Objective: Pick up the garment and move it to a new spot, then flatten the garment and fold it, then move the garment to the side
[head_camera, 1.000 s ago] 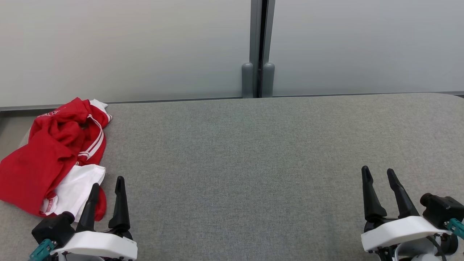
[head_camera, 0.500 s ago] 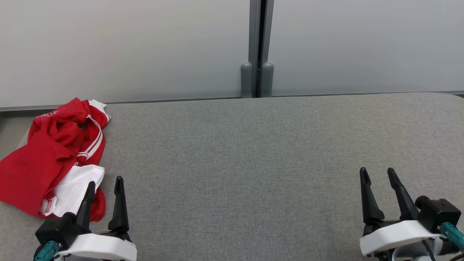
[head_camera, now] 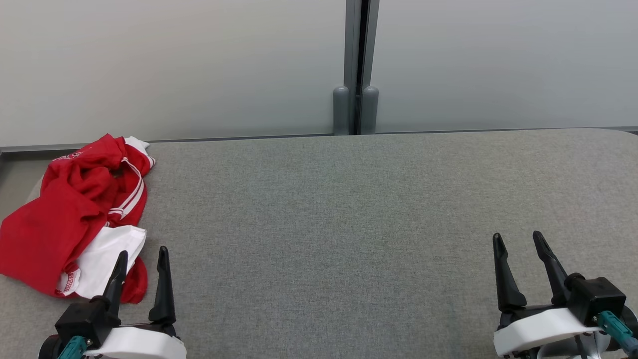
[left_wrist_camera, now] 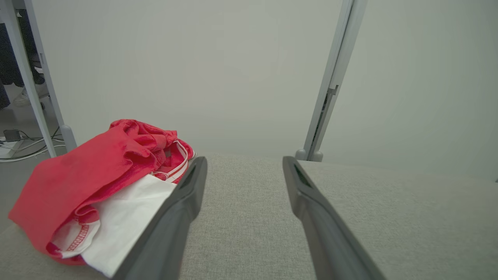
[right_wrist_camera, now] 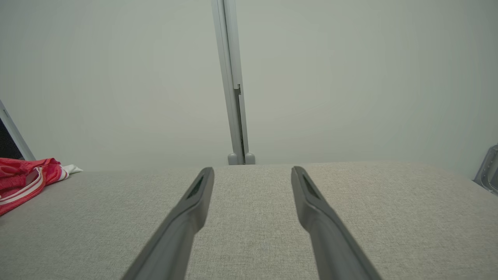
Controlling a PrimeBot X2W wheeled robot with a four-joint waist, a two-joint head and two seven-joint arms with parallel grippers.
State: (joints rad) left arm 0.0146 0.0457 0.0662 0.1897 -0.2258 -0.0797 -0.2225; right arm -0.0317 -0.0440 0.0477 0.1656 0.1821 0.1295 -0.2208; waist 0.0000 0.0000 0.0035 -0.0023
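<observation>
A crumpled red and white garment lies bunched at the left end of the grey fabric table; the left wrist view has the garment at lower left, and its edge peeks in at the right wrist view's left border. My left gripper stands open at the lower left, its left fingertip over the garment's near white part, nothing between its fingers. My right gripper is open at the lower right, far from the garment, above bare table.
A pale partition wall with a grey vertical post runs behind the table. Off the table's left end are a grey frame leg, floor cables and a person's shoe.
Both grippers are in about the same place as before in the head view. The garment lies as before.
</observation>
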